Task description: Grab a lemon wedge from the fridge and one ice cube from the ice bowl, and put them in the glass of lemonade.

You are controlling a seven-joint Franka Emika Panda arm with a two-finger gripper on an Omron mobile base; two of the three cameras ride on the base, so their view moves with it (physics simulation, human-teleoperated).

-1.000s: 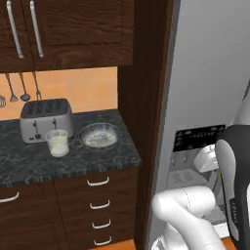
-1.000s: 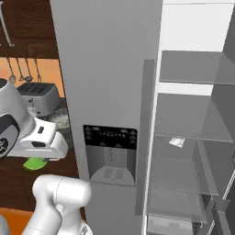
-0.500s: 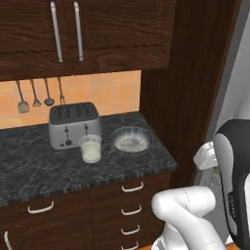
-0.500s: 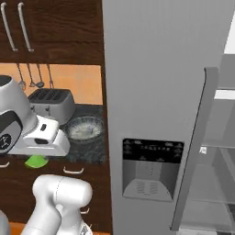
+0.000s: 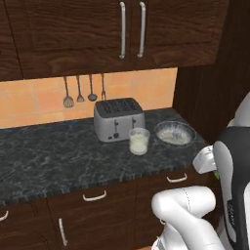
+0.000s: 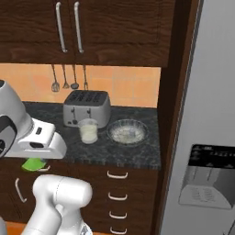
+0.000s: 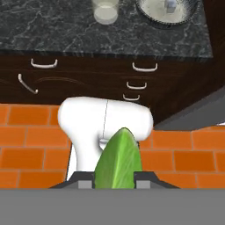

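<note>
Lemon wedge point(image 7: 117, 160): green, pinched between the two dark finger tips at the bottom of the hand view; a green patch point(image 6: 33, 164) shows under the white hand in the right base view, below tabletop level.
Claw point(image 7: 115, 179): pressed together on the lemon wedge, one finger tip on each side; held over the orange tiled floor point(image 7: 189, 158), in front of the dark drawer fronts point(image 7: 88, 79).
Glass of lemonade point(image 5: 139, 141): upright on the dark speckled tabletop point(image 5: 58, 156), filled with pale liquid, standing just in front of the toaster's right end; in the hand view it sits at 12 o'clock point(image 7: 105, 10), well apart from the claw.
Ice bowl point(image 5: 175, 133): wide, shallow, whitish inside, at 3 o'clock from the glass of lemonade, near it but not touching; in the hand view point(image 7: 169, 9) a small pale cube lies in it.
Toaster point(image 5: 118, 118): silver, four slots, at 11 o'clock from the glass of lemonade, against the orange tiled wall.
Utensils point(image 5: 83, 93): four hanging on the wall above the toaster, at its 11 o'clock.
Fridge point(image 6: 206, 137): grey, at the right of the right base view, the black dispenser panel point(image 6: 211, 181) in its door; the door in view stands closed.
Upper cabinets point(image 5: 112, 34): dark wood, two long vertical handles, closed.
</note>
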